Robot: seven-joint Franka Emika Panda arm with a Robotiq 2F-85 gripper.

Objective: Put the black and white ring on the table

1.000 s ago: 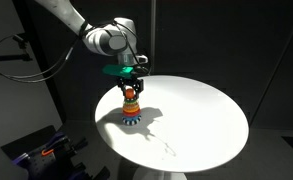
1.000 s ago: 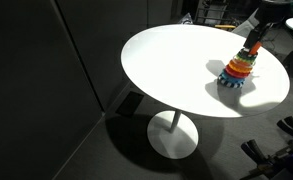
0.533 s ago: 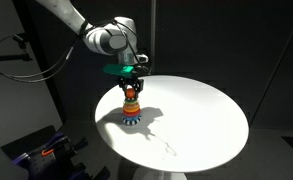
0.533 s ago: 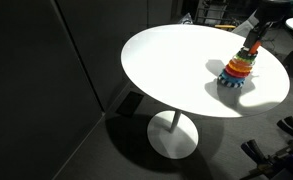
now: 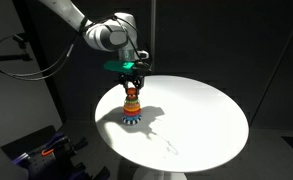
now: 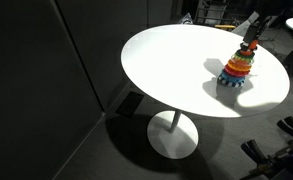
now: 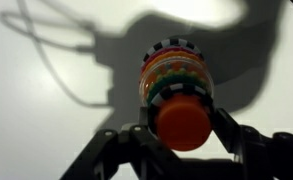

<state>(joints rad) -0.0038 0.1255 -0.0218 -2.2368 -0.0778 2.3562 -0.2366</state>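
Note:
A ring stack toy [image 5: 132, 105] stands on the round white table [image 5: 196, 125], near its edge. One black and white ring [image 5: 132, 118] is the widest ring, at the bottom of the stack, under the green, yellow and red rings. It also shows in the other exterior view [image 6: 231, 83] and at the far end of the stack in the wrist view [image 7: 172, 46]. My gripper [image 5: 133, 80] is at the top of the stack. In the wrist view my gripper [image 7: 183, 125] has a finger against each side of the small black and white ring under the orange top piece [image 7: 183, 122].
The stack's shadow and the arm's shadow fall on the table top [image 7: 46, 120]. The table's edge runs close to the toy [image 6: 276, 100]. Dark curtains and equipment stand around the table, with a cart [image 5: 36, 150] low beside it.
My gripper has closed at the top of the stack. The stack of rings has not moved.

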